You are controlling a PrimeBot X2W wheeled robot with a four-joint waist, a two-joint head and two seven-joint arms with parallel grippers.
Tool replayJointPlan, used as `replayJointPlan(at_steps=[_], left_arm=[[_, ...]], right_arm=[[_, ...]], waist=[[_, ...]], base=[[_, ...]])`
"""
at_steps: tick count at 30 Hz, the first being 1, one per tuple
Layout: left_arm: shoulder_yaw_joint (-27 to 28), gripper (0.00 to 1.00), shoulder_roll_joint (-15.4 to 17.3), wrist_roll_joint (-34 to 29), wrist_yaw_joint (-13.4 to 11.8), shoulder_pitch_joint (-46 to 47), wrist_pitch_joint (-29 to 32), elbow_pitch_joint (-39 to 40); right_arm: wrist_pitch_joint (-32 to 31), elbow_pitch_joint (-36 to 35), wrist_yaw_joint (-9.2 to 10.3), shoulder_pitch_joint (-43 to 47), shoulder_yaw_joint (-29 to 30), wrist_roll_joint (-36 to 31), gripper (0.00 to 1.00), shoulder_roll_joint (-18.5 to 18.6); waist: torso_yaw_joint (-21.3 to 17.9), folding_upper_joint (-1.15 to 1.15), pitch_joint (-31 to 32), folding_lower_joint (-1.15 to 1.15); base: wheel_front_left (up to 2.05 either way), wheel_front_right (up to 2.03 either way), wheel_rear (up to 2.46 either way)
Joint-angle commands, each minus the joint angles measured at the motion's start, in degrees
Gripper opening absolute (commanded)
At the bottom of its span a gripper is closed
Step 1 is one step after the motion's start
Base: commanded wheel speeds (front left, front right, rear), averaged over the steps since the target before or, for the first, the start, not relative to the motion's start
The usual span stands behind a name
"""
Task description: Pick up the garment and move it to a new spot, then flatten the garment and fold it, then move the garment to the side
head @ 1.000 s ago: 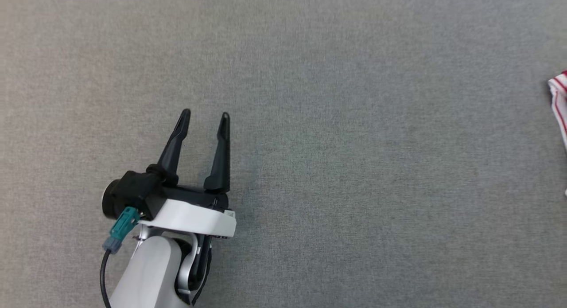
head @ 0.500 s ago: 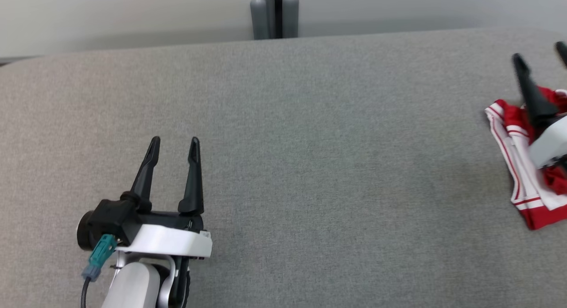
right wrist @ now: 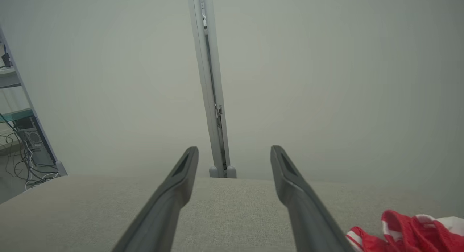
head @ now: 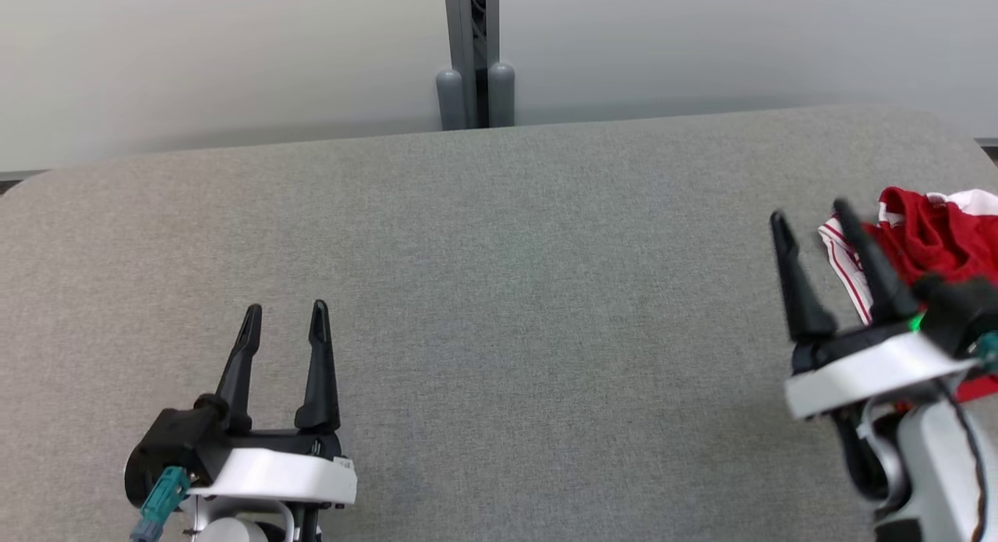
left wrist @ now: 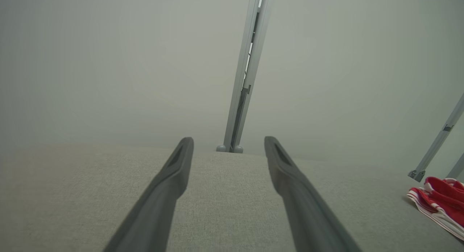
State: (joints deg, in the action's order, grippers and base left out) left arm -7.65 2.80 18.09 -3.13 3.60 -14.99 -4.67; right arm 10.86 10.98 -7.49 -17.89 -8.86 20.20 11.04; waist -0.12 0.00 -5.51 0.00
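The garment [head: 932, 234] is a crumpled heap of red cloth with white stripes, lying at the far right of the grey table [head: 499, 292]. It also lies at the lower right of the left wrist view as the garment [left wrist: 440, 205], and low at the right for the right wrist, garment [right wrist: 409, 234]. My right gripper [head: 811, 210] hovers open just left of the heap, its arm covering the near part of it. At the lower left my left gripper [head: 284, 314] stands open over bare table, with nothing between its fingers.
A grey post [head: 472, 58] rises behind the table's far edge, against a pale wall. A second slanted post [left wrist: 436, 143] stands beyond the table's right end. A shelf with cables and a computer case [right wrist: 25, 143] stands off to the left side.
The head camera has tilted up, bringing the table's far edge, the wall and the right gripper into the picture. The left gripper keeps its open pose.
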Motion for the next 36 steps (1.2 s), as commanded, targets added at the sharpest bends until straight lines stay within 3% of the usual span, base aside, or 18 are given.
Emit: replayJointPlan(at_steps=[1, 16, 21, 36], left_arm=[[0.3, 1.00, 0.2, 0.2, -0.3, -0.7, -0.2, 0.0], [-1.8, 1.00, 0.2, 0.9, 0.1, -6.2, -0.2, -2.9], [-2.4, 1.00, 0.2, -1.0, -0.8, -6.3, -0.2, -2.7], [-1.6, 1.00, 0.2, 2.6, 1.7, -6.4, -0.2, -3.1]], right_arm=[[0.9, 0.5, -0.01, 1.4, -0.1, -0.1, 1.00, -1.0], [4.2, 6.5, -0.01, 8.9, -2.1, -3.3, 1.00, -5.9], [4.4, 7.4, -0.01, 8.8, -2.4, -4.0, 1.00, -6.2], [4.5, 8.4, -0.01, 8.2, -2.4, -4.2, 1.00, -6.1]], waist=[[0.4, 0.00, 0.6, 0.00], [4.0, 0.00, 4.2, 0.00], [3.9, 0.00, 4.4, 0.00], [3.4, 0.00, 4.4, 0.00]], base=[[0.00, 0.00, 0.00], [0.00, 0.00, 0.00], [0.00, 0.00, 0.00], [0.00, 0.00, 0.00]])
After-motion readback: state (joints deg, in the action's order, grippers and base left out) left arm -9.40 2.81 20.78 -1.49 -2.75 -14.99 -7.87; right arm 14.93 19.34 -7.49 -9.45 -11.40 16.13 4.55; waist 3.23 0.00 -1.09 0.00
